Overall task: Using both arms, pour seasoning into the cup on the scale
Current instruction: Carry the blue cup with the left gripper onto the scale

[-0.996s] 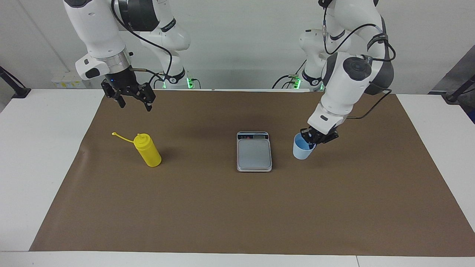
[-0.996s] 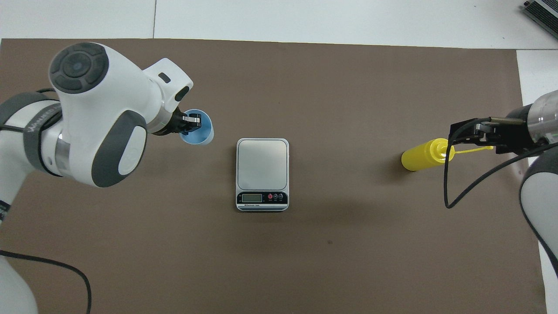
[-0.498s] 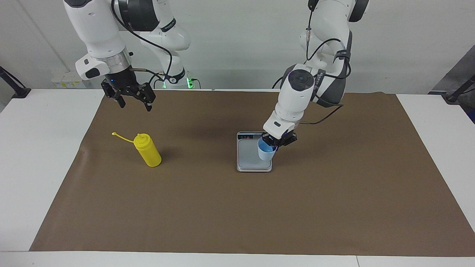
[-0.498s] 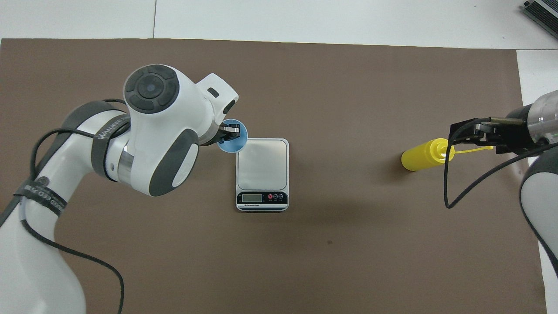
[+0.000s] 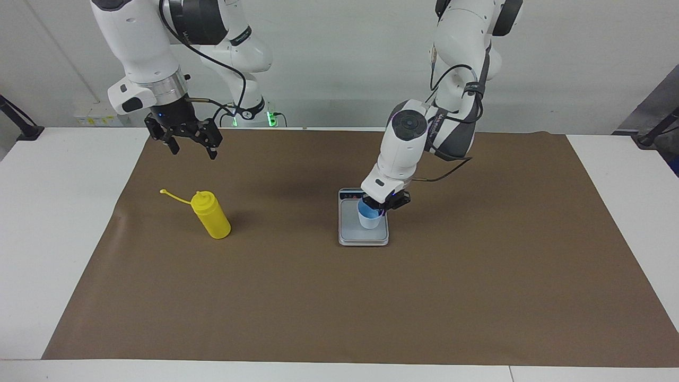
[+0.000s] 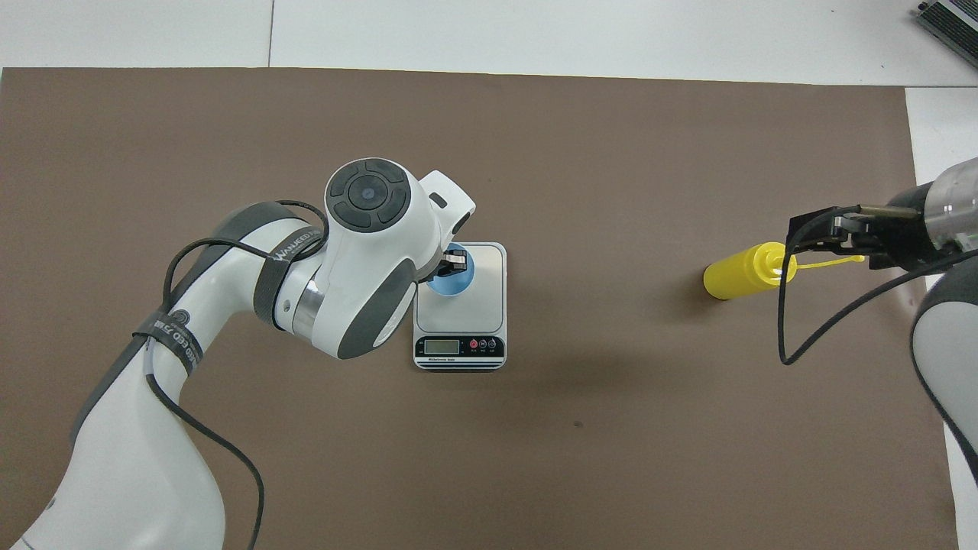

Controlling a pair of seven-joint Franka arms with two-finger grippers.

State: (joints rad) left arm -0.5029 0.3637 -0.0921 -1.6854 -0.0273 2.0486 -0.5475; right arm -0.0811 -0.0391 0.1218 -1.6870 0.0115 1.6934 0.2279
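The pale blue cup [image 5: 370, 218] [image 6: 449, 281] stands upright over the grey plate of the scale [image 5: 351, 233] [image 6: 480, 302]. My left gripper [image 5: 379, 207] [image 6: 456, 261] is shut on the cup's rim, at the side toward the left arm. Whether the cup's base touches the plate I cannot tell. The yellow seasoning bottle [image 5: 211, 215] [image 6: 739, 280] stands upright on the mat toward the right arm's end, its tethered tip-cap hanging out sideways. My right gripper [image 5: 193, 153] [image 6: 795, 237] hangs open in the air above the mat beside the bottle, touching nothing.
A brown mat [image 5: 424, 297] covers most of the white table. The scale's display strip [image 6: 458, 347] faces the robots. A black cable [image 6: 810, 336] loops down from the right arm's wrist.
My left arm has carried the cup from the mat at its own end of the table to the scale and lowered it there. The right arm and the bottle have not moved.
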